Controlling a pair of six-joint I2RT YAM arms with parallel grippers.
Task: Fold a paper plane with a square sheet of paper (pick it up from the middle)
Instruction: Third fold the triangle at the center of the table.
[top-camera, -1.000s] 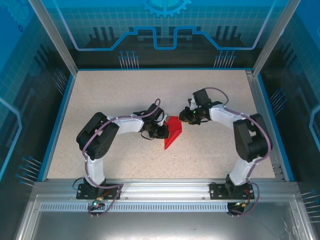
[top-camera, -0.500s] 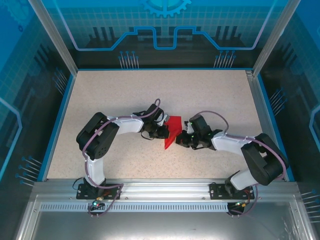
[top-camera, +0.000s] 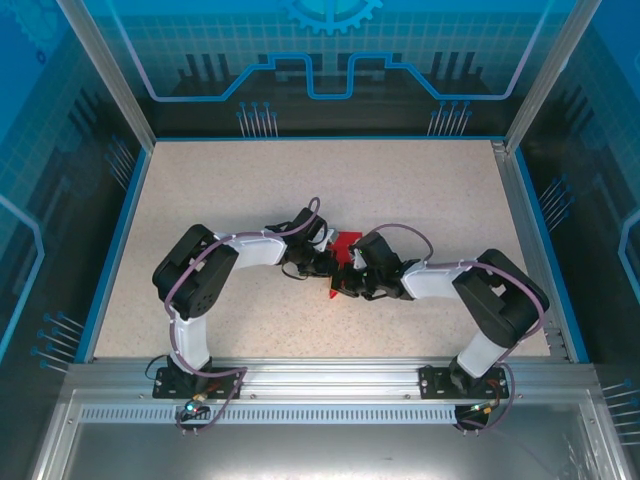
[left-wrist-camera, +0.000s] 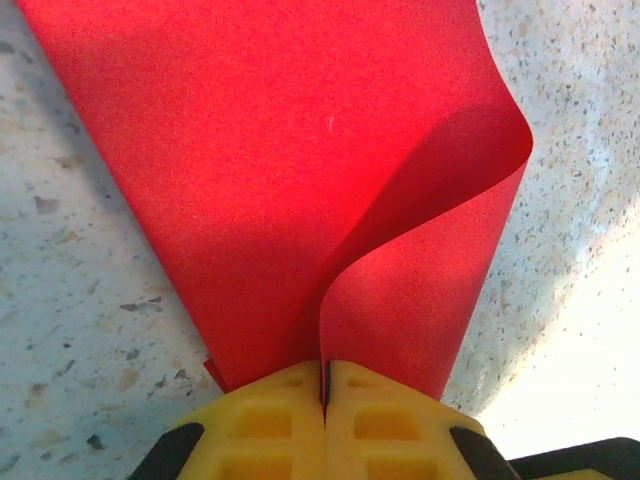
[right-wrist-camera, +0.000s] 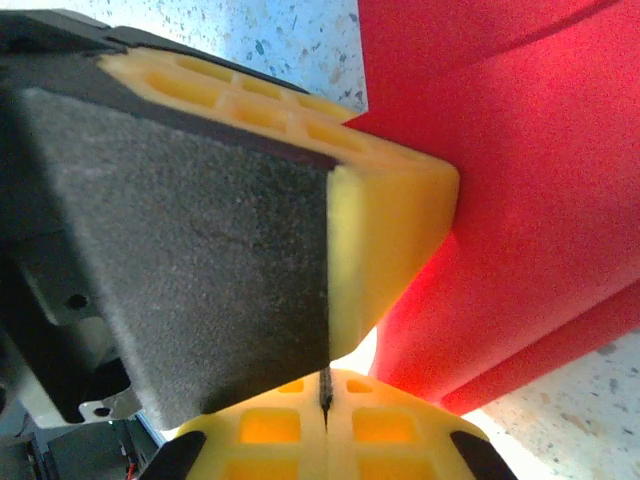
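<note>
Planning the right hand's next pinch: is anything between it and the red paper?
Yes. The left hand, shut on the red paper, has one padded finger directly ahead of the shut right hand in the right wrist view. The paper lies bare to that finger's right.

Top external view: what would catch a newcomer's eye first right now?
The bright red folded paper sheet sits mid-table, the one vivid thing on the speckled tabletop. The left gripper is shut on its edge, one flap curling up. The right gripper, also shut, sits close beside it.
</note>
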